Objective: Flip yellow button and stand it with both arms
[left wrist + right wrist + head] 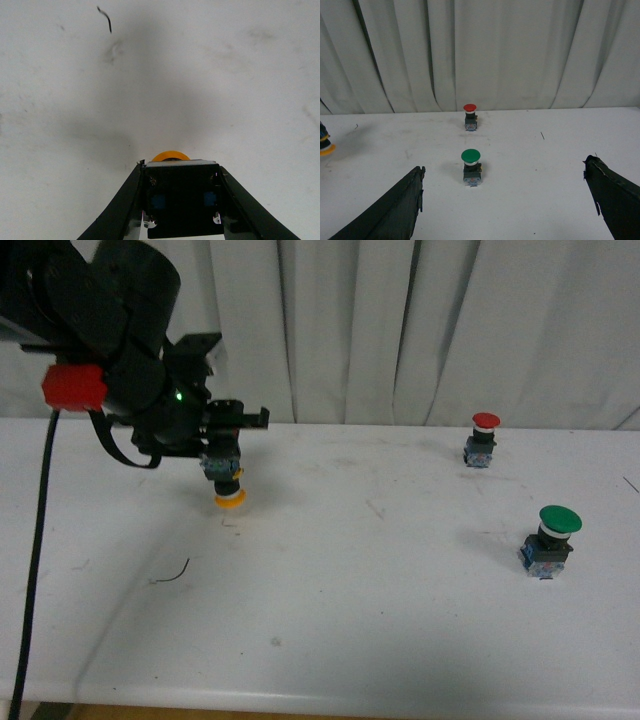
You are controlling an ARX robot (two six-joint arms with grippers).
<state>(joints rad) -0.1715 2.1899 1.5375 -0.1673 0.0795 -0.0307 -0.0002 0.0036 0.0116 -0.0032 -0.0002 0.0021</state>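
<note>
The yellow button (228, 486) hangs upside down just above the white table at the left, its yellow cap pointing down and its blue-black base up. My left gripper (222, 452) is shut on the base. In the left wrist view the black block of the yellow button (182, 197) fills the space between the fingers, and the cap's rim peeks out beyond it. My right gripper (504, 177) stands wide open with nothing in it; its arm does not show in the front view. The yellow button (324, 142) shows at the edge of the right wrist view.
A red-capped button (483, 439) stands upright at the back right of the table (350, 580). A larger green-capped button (549, 540) stands nearer, at the right. A thin dark wire scrap (172, 573) lies on the table at the left. White curtains hang behind.
</note>
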